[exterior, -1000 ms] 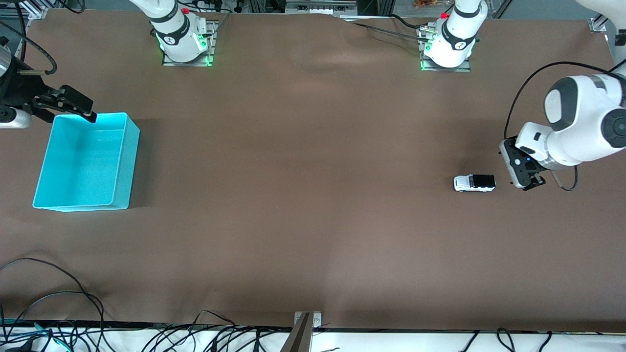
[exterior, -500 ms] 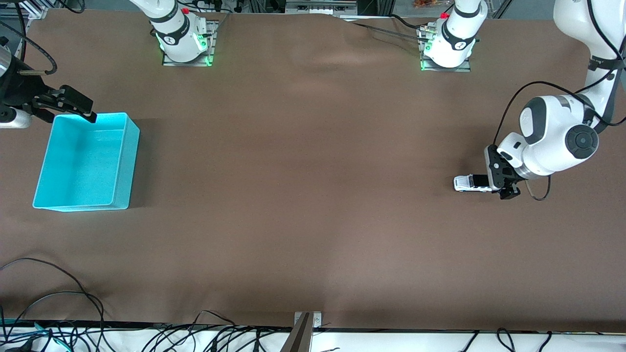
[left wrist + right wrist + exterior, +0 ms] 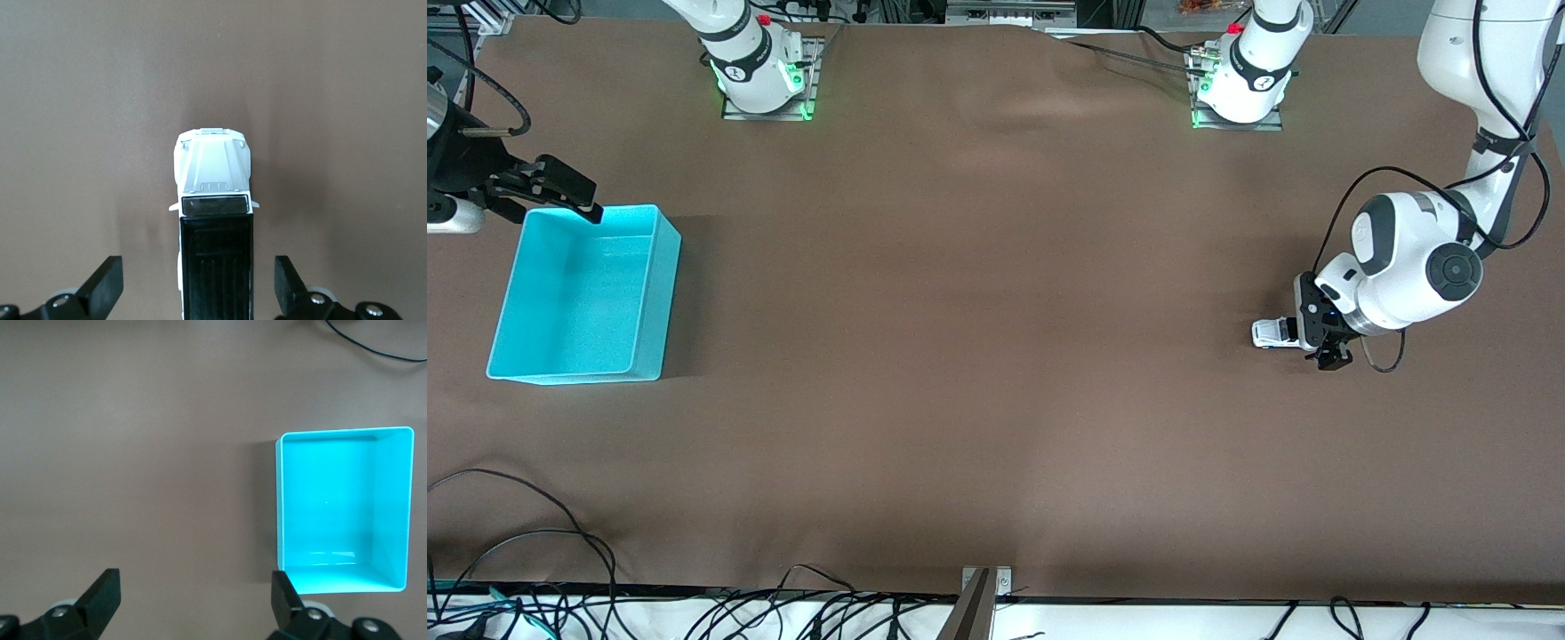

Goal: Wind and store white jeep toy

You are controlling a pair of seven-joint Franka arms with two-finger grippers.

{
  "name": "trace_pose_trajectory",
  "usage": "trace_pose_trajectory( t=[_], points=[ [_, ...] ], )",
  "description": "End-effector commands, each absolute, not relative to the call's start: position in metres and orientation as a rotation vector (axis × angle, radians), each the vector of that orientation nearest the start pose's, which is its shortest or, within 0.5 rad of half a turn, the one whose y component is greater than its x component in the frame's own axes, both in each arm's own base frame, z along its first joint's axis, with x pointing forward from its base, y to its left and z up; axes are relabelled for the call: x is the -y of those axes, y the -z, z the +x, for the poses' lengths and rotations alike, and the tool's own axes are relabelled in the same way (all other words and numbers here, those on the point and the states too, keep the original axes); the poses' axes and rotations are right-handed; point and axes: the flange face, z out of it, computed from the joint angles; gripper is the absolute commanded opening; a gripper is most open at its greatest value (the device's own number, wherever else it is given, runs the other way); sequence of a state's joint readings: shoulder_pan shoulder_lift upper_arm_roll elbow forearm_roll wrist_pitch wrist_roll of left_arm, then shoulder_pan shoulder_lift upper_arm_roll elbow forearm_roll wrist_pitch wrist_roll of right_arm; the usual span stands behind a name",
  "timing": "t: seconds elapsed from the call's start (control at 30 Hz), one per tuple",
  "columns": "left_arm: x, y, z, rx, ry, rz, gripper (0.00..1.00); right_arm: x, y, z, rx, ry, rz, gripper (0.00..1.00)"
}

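The white jeep toy (image 3: 1267,332) stands on the brown table toward the left arm's end, its black rear roof hidden under my left gripper (image 3: 1323,345). In the left wrist view the jeep (image 3: 213,180) points away from the wrist. My left gripper (image 3: 198,285) is open, one finger on each side of the black roof with a gap on both sides. My right gripper (image 3: 560,188) waits open in the air over the cyan bin's (image 3: 583,298) corner nearest the right arm's base. In the right wrist view the right gripper (image 3: 195,597) holds nothing, and the bin (image 3: 343,507) is empty.
Both arm bases (image 3: 760,76) (image 3: 1240,84) stand along the table's edge farthest from the front camera. Loose black cables (image 3: 525,551) and a metal bracket (image 3: 983,591) lie along the edge nearest to it. Bare brown table lies between the bin and the jeep.
My left arm has swung in and come down over the jeep's rear, so its open fingers now straddle the black roof. The jeep, the bin and the right arm have not moved.
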State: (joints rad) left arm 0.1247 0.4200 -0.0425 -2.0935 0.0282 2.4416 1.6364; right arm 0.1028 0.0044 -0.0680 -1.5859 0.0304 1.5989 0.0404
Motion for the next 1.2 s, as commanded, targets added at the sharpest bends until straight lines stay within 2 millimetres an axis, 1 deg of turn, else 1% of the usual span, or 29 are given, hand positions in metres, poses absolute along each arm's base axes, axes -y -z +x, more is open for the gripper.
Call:
trace_pose_trajectory(
  t=[0.0,0.17,0.23,0.27,0.33,0.37,0.47,0.5,0.57,0.7,0.77,0.83,0.93,1.17],
  points=[
    [-0.046,-0.201,0.568,-2.295,-0.079,-2.21,1.0,-0.023,-0.622,0.558,-0.022,0.027,-3.11,1.0],
    [-0.046,-0.193,0.564,-2.299,-0.087,-2.223,0.98,-0.023,-0.622,0.558,-0.022,0.027,-3.11,1.0],
    [-0.046,-0.192,0.565,-2.299,-0.087,-2.223,0.92,-0.023,-0.622,0.558,-0.022,0.027,-3.11,1.0],
    [-0.045,-0.192,0.565,-2.3,-0.087,-2.222,0.85,-0.023,-0.622,0.558,-0.022,0.027,-3.11,1.0],
    [-0.045,-0.192,0.565,-2.3,-0.087,-2.222,0.53,-0.023,-0.622,0.558,-0.022,0.027,-3.11,1.0],
    [-0.045,-0.191,0.565,-2.299,-0.087,-2.226,0.42,-0.023,-0.622,0.558,-0.022,0.027,-3.11,1.0],
    [-0.043,-0.191,0.565,-2.303,-0.086,-2.225,0.24,-0.023,-0.622,0.558,-0.022,0.027,-3.11,1.0],
    [-0.042,-0.191,0.565,-2.305,-0.086,-2.223,0.22,-0.023,-0.622,0.558,-0.022,0.027,-3.11,1.0],
    [-0.042,-0.191,0.565,-2.305,-0.086,-2.223,0.14,-0.023,-0.622,0.558,-0.02,0.027,-3.11,1.0],
    [-0.043,-0.191,0.565,-2.305,-0.086,-2.22,0.12,-0.023,-0.622,0.558,-0.022,0.027,-3.11,1.0],
    [-0.042,-0.191,0.565,-2.303,-0.083,-2.221,0.13,-0.023,-0.622,0.558,-0.022,0.027,-3.11,1.0],
    [-0.04,-0.187,0.566,-2.307,-0.089,-2.222,0.14,-0.023,-0.622,0.558,-0.022,0.027,-3.11,1.0],
    [-0.047,-0.18,0.565,-2.295,-0.095,-2.25,0.13,-0.023,-0.622,0.558,-0.02,0.027,-3.11,1.0],
    [-0.056,-0.179,0.564,-2.284,-0.099,-2.263,0.13,-0.023,-0.622,0.558,-0.022,0.027,-3.11,1.0]
  ],
)
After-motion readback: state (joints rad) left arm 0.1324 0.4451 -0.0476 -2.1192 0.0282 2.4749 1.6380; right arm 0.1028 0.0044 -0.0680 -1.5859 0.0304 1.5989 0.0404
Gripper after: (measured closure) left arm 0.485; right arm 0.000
